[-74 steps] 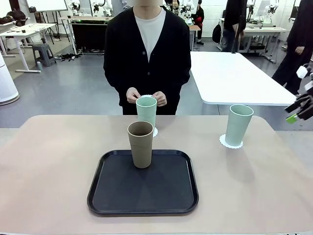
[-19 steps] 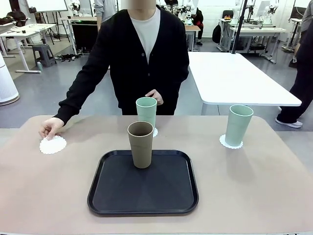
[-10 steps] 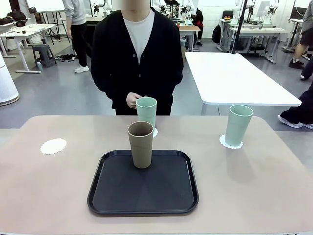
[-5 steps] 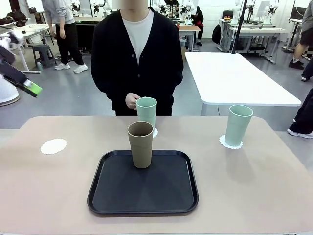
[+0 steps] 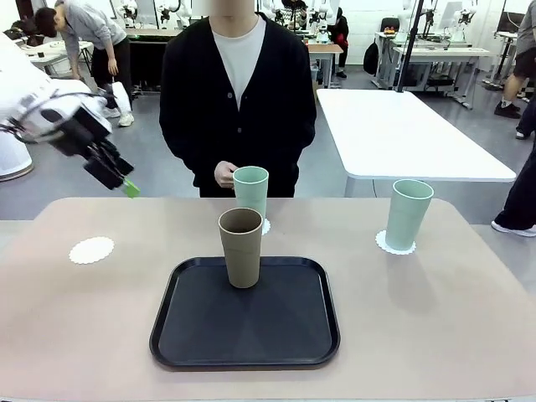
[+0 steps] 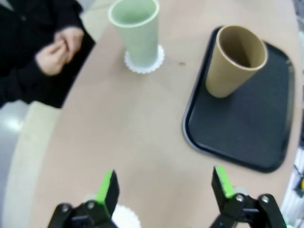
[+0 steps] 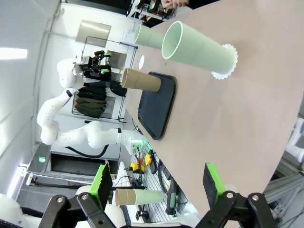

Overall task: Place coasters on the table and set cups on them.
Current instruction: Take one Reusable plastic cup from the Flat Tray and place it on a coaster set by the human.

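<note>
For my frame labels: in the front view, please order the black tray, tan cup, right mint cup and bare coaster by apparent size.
1. Black tray, clearly largest.
2. Tan cup and right mint cup: they look alike, and the tan one stands nearer the camera, so unranked.
3. Bare coaster, smallest.

1. Left arm [image 5: 33, 105] is hanging high at the left, its wrist [image 5: 77, 126] angling down and rightward.
2. Left gripper [image 6: 164, 185] is standing wide open, holding nothing, green pads [image 6: 107, 186] facing each other.
3. Right gripper [image 7: 156, 183] is standing wide open, likewise holding nothing.
</note>
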`<state>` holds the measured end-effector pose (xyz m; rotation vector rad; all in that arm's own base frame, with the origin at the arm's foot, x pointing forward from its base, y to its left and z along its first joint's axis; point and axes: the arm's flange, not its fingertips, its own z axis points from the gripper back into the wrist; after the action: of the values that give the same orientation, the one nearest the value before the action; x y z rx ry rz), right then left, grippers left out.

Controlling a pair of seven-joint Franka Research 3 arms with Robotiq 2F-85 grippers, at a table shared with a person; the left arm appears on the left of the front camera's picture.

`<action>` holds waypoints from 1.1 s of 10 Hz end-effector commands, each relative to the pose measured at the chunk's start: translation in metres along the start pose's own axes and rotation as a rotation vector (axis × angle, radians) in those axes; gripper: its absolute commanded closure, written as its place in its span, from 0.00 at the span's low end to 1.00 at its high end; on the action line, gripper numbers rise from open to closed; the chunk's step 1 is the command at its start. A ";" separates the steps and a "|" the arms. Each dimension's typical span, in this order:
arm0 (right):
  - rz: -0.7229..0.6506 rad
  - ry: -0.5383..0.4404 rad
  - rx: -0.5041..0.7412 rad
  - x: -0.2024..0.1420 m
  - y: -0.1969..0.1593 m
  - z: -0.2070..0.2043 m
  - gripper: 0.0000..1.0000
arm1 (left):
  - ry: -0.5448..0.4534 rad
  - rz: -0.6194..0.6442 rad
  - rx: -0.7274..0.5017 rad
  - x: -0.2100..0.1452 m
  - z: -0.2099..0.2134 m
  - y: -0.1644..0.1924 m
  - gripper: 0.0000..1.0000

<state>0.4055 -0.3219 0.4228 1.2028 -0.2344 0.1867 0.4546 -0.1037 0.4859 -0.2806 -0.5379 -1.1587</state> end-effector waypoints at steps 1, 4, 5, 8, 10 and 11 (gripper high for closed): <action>-0.001 -0.009 0.003 0.000 0.000 -0.001 0.00 | -0.006 -0.069 -0.028 0.005 -0.032 -0.016 0.00; -0.001 -0.009 0.003 0.000 0.000 -0.001 0.00 | 0.056 -0.091 -0.137 0.008 -0.063 -0.031 0.00; -0.001 -0.009 0.003 0.000 0.000 -0.001 0.00 | 0.058 -0.060 -0.200 0.007 -0.056 -0.031 0.00; -0.001 -0.009 0.003 0.000 0.000 -0.001 0.00 | 0.051 -0.076 -0.100 0.013 -0.065 -0.035 0.00; -0.001 -0.009 0.003 0.000 0.000 -0.001 0.00 | 0.051 -0.076 -0.100 0.013 -0.065 -0.035 0.00; -0.001 -0.009 0.003 0.000 0.000 -0.001 0.00 | 0.051 -0.076 -0.100 0.013 -0.065 -0.035 0.00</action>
<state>0.4053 -0.3221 0.4228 1.2028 -0.2348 0.1862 0.4439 -0.1578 0.4353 -0.3294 -0.4392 -1.2643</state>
